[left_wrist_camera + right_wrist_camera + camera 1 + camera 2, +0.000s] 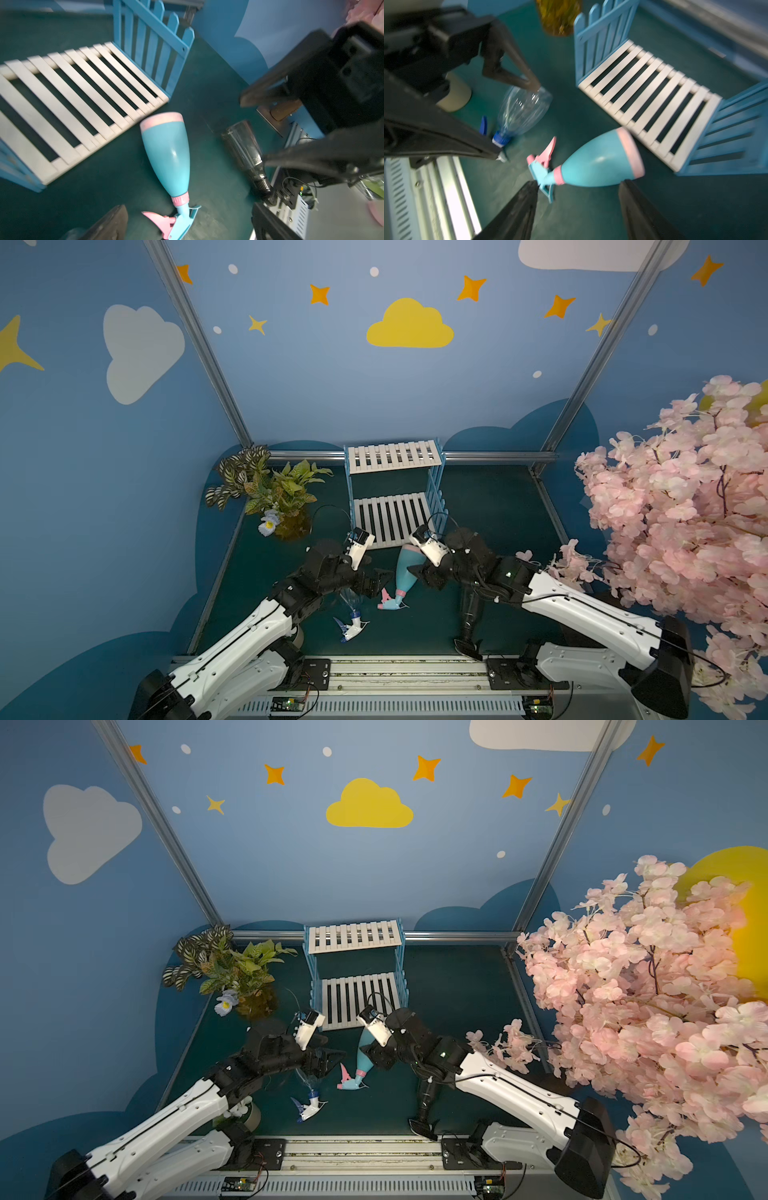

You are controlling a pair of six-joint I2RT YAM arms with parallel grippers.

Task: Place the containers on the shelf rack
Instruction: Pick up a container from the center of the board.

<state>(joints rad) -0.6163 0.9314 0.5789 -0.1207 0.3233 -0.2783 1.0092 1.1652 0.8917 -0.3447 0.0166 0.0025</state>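
Lying sideways just beyond spread R fingers [512, 214]: lt-blue bottle [598, 164]

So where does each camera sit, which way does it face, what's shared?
Top views: above the base, looking down and forward at rack; left arm, right arm show.
Left wrist: on left arm, facing blue bottle, black bottle; left hand, right hand show.
Right wrist: on right arm, facing blue bottle, clear bottle; both hands show.
Shared: blue bottle, rack.
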